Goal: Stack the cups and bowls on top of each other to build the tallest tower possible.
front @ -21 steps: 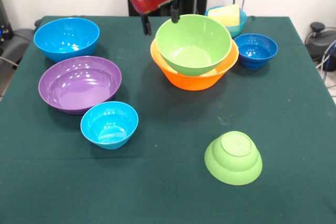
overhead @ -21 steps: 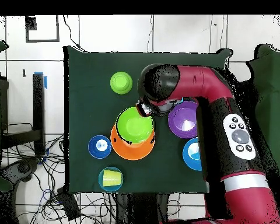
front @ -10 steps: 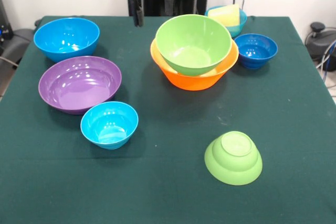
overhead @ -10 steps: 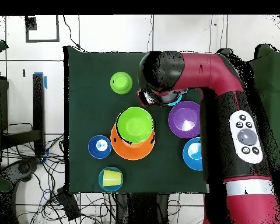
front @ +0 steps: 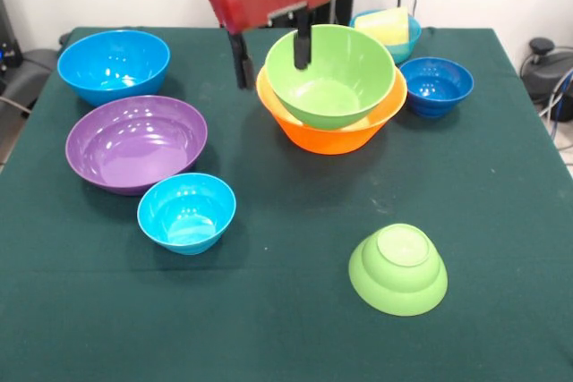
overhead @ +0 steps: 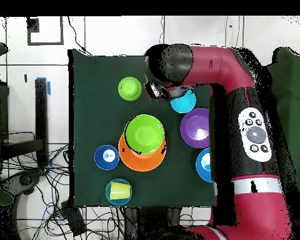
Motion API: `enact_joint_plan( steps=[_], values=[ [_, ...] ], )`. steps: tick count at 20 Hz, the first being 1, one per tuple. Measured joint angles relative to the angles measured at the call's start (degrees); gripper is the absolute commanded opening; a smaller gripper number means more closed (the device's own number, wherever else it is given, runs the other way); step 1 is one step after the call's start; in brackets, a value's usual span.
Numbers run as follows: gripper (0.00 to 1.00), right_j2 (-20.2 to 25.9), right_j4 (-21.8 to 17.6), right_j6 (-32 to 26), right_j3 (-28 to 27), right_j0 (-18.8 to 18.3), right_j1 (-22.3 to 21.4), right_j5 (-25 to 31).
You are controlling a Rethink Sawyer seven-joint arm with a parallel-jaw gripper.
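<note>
Hanging with fingers spread, pincer (front: 272, 51) beside nested lime green bowl (front: 332, 73)

The gripper (front: 271, 58) hangs with its fingers apart beside the large lime green bowl (front: 333, 78), which sits nested in the orange bowl (front: 331, 133).

Table (front: 501, 221), dark green cloth. Resting directly on it, placed from my fingers (front: 242, 64) in the front view:
- large orange bowl (front: 331, 136), just right
- dark blue small bowl (front: 436, 87), farther right
- blue bowl (front: 114, 64), left
- purple bowl (front: 134, 142), nearer, left
- light blue small bowl (front: 186, 212), nearer still
- lime green small bowl (front: 397, 268), upturned, nearest, right
</note>
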Motion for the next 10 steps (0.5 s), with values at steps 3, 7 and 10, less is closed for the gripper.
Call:
enact_joint_plan(
  steps=[3,7,10],
  values=[
    [1.00,0.0,0.0,0.0,-2.7,1.0,2.3,-1.3],
    [1.00,0.0,0.1,0.0,-5.7,1.9,5.3,-1.5],
    [1.00,0.0,0.1,0.0,-7.9,2.3,7.7,-1.5]
  ],
)
